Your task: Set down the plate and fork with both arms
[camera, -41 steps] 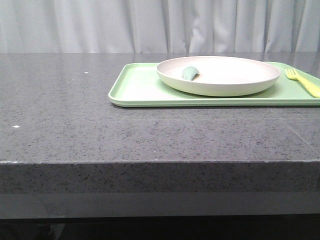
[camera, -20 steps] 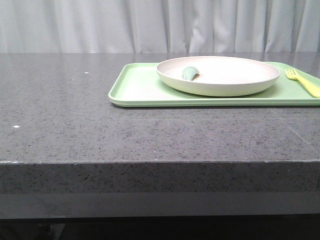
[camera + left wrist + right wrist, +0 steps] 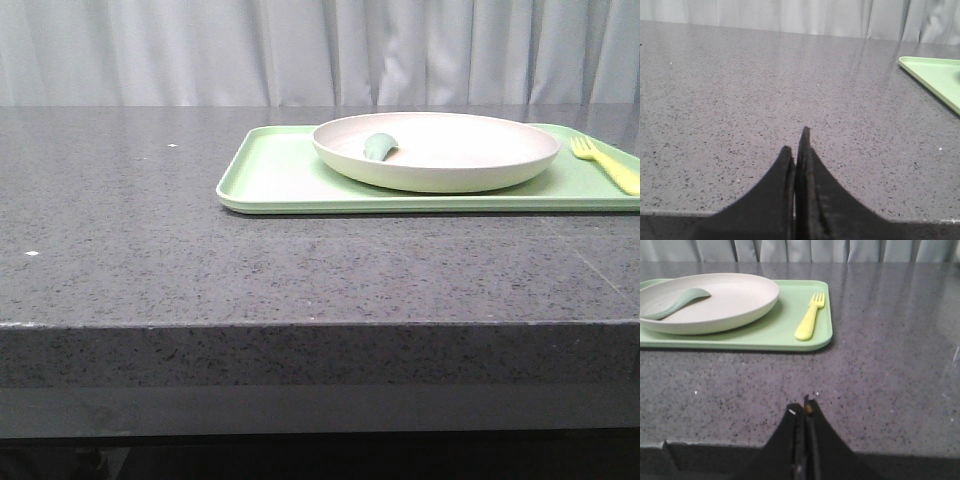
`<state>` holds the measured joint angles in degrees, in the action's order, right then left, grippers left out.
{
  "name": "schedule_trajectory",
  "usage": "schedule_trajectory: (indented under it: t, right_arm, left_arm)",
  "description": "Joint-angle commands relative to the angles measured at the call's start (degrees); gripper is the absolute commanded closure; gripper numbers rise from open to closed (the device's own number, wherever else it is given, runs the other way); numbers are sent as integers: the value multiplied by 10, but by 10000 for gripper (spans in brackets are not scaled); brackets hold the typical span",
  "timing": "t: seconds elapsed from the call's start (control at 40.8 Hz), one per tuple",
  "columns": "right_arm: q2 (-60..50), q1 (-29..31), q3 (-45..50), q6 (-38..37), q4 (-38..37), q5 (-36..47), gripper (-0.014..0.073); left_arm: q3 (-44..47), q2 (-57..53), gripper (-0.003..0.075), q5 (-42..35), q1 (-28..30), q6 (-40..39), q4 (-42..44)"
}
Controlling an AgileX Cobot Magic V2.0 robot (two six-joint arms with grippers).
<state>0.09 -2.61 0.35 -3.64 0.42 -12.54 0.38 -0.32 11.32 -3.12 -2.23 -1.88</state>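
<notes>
A pale-green tray [image 3: 290,180] is sitting on the dark speckled tabletop [image 3: 150,240], carrying the cream plate [image 3: 436,150] and, just beside it toward the tray's right end, the yellow fork [image 3: 810,317]. A small grey-green spoon [image 3: 675,301] is lying inside the plate, its handle leaning up on the rim. In the front view the tray's right end is running out of frame and the fork's handle is being cut off with it — only the right wrist view is showing the fork whole. It is lying lengthwise front to back, tines pointing away from the robot toward the curtain [image 3: 320,50]. The left hand [image 3: 799,142] is hanging in front of the table's front edge well apart from the tray, fingers pressed together and holding nothing; the right hand [image 3: 804,407] is likewise closed and empty, near the tray's front edge.
</notes>
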Motion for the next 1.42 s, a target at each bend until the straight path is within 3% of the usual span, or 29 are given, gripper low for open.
schedule_trajectory:
  t: [0.0, 0.245, 1.397]
  right_arm:
    - [-11, 2, 12, 5, -4, 60, 660]
    - [-18, 2, 10, 5, -4, 25, 660]
    - [-17, 2, 10, 5, -4, 25, 660]
  left_arm:
    - [1, -12, 738, -50, 1, 1, -2]
    - [1, -12, 738, -50, 1, 1, -2]
    - [1, -12, 738, -50, 1, 1, -2]
